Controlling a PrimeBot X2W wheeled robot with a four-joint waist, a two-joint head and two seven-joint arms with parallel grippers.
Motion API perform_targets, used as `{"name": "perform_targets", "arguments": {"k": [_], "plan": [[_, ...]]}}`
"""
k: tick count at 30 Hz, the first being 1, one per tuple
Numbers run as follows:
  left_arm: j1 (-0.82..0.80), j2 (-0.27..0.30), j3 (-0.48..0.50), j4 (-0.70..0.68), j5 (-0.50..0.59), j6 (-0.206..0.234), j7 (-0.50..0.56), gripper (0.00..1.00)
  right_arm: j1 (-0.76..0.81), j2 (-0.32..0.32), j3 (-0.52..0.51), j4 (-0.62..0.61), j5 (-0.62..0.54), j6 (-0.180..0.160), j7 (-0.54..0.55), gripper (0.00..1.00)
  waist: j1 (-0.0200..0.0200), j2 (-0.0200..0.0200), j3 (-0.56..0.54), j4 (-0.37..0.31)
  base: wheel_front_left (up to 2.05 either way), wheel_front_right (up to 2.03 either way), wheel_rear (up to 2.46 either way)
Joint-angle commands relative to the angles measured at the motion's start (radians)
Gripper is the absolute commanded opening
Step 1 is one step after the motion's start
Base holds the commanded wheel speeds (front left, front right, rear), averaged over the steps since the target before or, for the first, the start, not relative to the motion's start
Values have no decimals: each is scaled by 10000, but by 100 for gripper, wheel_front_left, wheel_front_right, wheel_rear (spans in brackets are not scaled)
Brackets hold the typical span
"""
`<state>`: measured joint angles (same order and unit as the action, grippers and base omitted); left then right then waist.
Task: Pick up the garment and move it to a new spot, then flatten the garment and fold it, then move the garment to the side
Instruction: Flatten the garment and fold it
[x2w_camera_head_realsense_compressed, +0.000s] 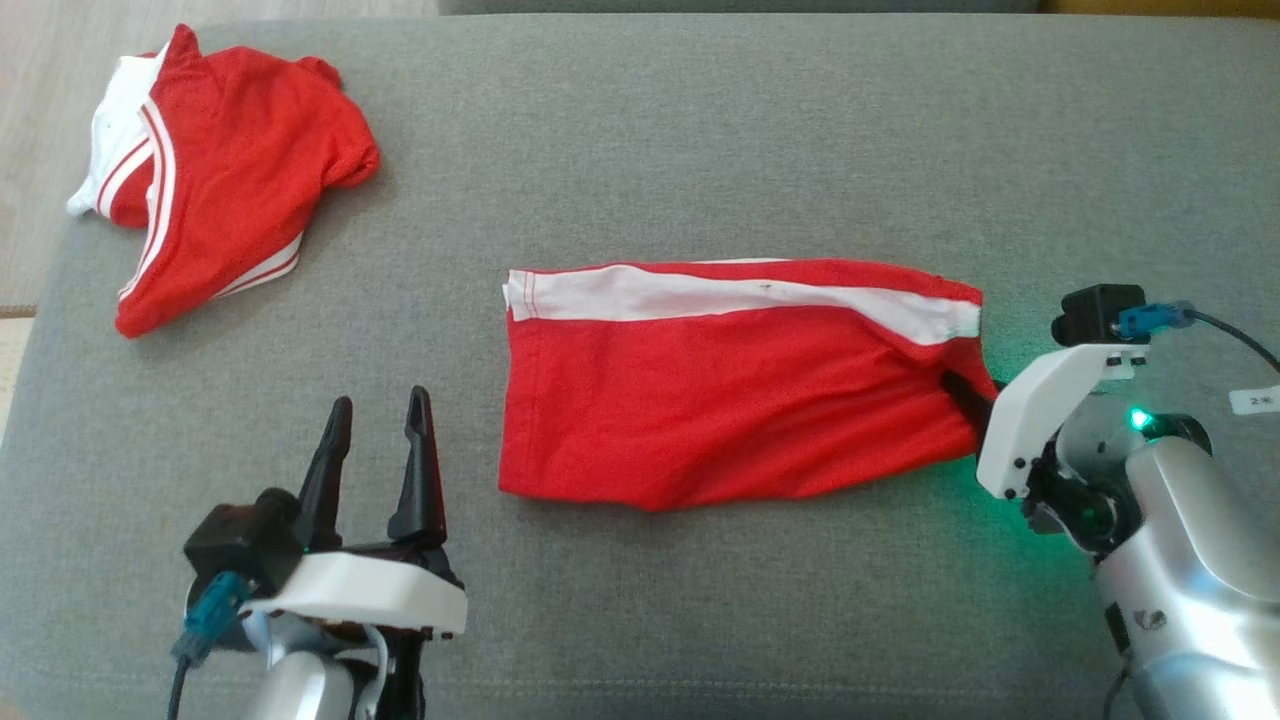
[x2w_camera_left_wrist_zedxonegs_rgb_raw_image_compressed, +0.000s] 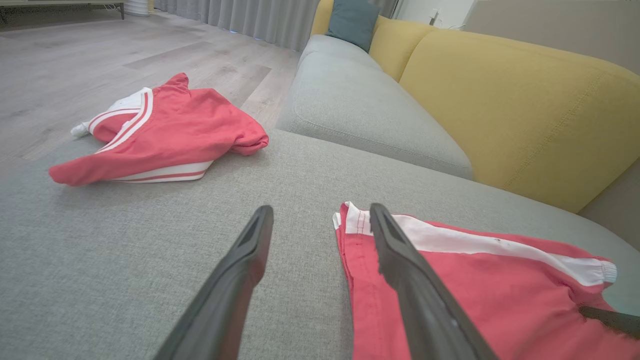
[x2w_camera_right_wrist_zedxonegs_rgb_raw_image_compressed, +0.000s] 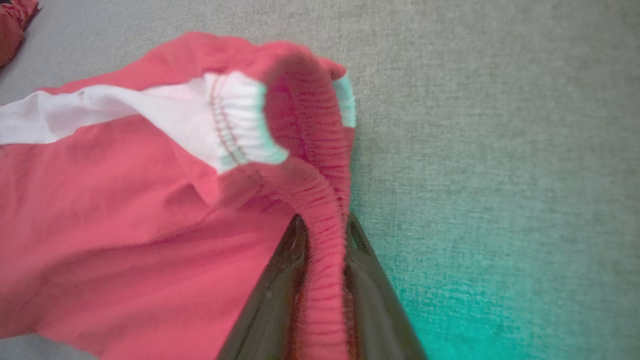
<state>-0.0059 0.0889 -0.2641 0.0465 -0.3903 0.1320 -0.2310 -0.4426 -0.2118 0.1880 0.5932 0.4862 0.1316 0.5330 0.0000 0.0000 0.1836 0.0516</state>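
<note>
Head view shows the red fabric shorts (x2w_camera_head_realsense_compressed: 720, 400) lying flat across the middle of the frame on a grey woven seat cushion (x2w_camera_head_realsense_compressed: 700, 120). Their long white side stripe (x2w_camera_head_realsense_compressed: 740, 295) runs along the upper edge. The hemmed leg end points to frame left and the gathered waistband to frame right.

At the right edge of the shorts, the right gripper (x2w_camera_head_realsense_compressed: 962, 392) reaches in from the lower right corner. Its white wrist housing sits just beside the cloth, and a green light on the arm tints the cushion below it. The right wrist view has the two dark fingers (x2w_camera_right_wrist_zedxonegs_rgb_raw_image_compressed: 280, 280) pinched together on the red elastic waistband (x2w_camera_right_wrist_zedxonegs_rgb_raw_image_compressed: 320, 190). That band rises between them in a raised loop while the rest of the shorts spreads to frame left on the cushion.

The left gripper (x2w_camera_head_realsense_compressed: 380, 400) sits at the lower left of the head view with its jaws spread apart and nothing between them, near the leg end but not touching it. In the left wrist view, one finger overlaps the hem corner in the picture, and whether it touches cannot be told.

A crumpled red shirt with white stripes (x2w_camera_head_realsense_compressed: 230, 170) lies in the upper left corner of the head view, well apart from the shorts. The left wrist view also takes in a yellow upholstered sofa back (x2w_camera_left_wrist_zedxonegs_rgb_raw_image_compressed: 500, 100) at the upper right and a pale wooden floor (x2w_camera_left_wrist_zedxonegs_rgb_raw_image_compressed: 100, 50) at the upper left.
</note>
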Motion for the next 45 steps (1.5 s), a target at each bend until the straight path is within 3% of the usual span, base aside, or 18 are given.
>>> {"name": "perform_targets", "arguments": {"k": [1, 2, 10, 21, 36, 45], "plan": [[-360, 7, 395, -248, -55, 22, -97, 100, -123, -164, 269, -141, 78, -9, 78, 17, 0, 0, -6, -21, 0, 0, 0], [-354, 10, 406, -246, -56, 39, -103, 100, -145, -219, 346, -137, 165, -9, 96, 0, 0, 0, -9, -45, 0, 0, 0], [-332, 45, 342, -263, -54, 125, -53, 100, -377, -1175, 642, -432, 673, -9, 221, 0, 0, 0, -16, -361, 0, 0, 0], [-403, 105, 289, -327, -50, 188, -44, 100, -294, -2559, 91, -1140, 747, -9, 462, 0, 0, 0, 66, -680, 0, 0, 0], [-454, 151, 204, -268, -88, 319, 66, 100, 216, -1681, 2058, -4065, 2488, -9, 741, 0, 0, 0, -47, -672, 0, 0, 0], [-534, 118, 138, -225, -152, 337, 50, 100, -207, -825, 2861, -4153, 2709, -9, 446, 0, 0, 0, -10, -223, 0, 0, 0]]}}
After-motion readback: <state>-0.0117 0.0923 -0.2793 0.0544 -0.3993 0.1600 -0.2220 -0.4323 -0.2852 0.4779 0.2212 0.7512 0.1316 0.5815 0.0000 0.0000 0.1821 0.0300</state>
